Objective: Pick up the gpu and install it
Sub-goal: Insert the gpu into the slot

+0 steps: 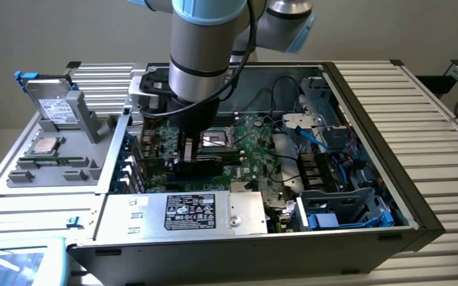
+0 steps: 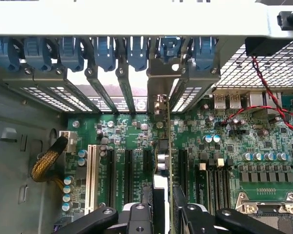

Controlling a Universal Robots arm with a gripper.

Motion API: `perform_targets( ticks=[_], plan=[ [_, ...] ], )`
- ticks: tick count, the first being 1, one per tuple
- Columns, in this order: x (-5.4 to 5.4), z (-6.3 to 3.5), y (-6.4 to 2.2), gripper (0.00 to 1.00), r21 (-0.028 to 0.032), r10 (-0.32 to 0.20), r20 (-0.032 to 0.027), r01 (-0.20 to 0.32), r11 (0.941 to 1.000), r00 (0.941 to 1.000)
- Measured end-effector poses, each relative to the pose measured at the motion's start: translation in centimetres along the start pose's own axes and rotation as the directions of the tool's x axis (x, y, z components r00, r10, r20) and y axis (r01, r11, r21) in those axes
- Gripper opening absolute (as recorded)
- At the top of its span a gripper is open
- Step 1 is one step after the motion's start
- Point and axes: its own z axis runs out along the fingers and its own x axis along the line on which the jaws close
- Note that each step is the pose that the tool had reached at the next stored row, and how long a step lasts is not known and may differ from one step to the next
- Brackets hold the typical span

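Logged at the exterior view's left a grey fixture tray on the slatted table. Counted on it a silver box with a label stood upright, a processor chip lying flat, and a thin green memory stick just beside the chip.

Next right, found the open computer case, with its motherboard exposed. Marked a silver cover with a black label along the near edge.

Found the arm reaching down from above into the case's left half. Placed the gripper low over the board, just beside the processor socket, on that socket's left in the exterior view.

Saw in the wrist view the gpu standing on edge, running straight between the two fingers. Judged both pressed against its faces: clenched on the card. Noted its metal bracket sitting in the row of rear slot openings, under the blue latches, with bare expansion slots either side, a white slot among them. Could not tell whether the card's lower edge was fully seated.

Caught a yellow braided cable by the case wall and a red-and-black wire pair near the perforated panel.

Finished at the exterior view's right with blue cables by the drive cage, well apart from the gripper.
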Motion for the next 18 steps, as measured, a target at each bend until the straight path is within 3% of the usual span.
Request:
perform_targets(
  ticks=[7,18],
  plan=[
    [0.00,0.10,-0.02,0.27,0.0000,0.017,0.0048,-0.017,0.9999,0.9998],
    [0.01,0.25,-0.17,0.27,-0.0003,0.013,0.0041,-0.013,0.9999,0.9999]
  ],
)
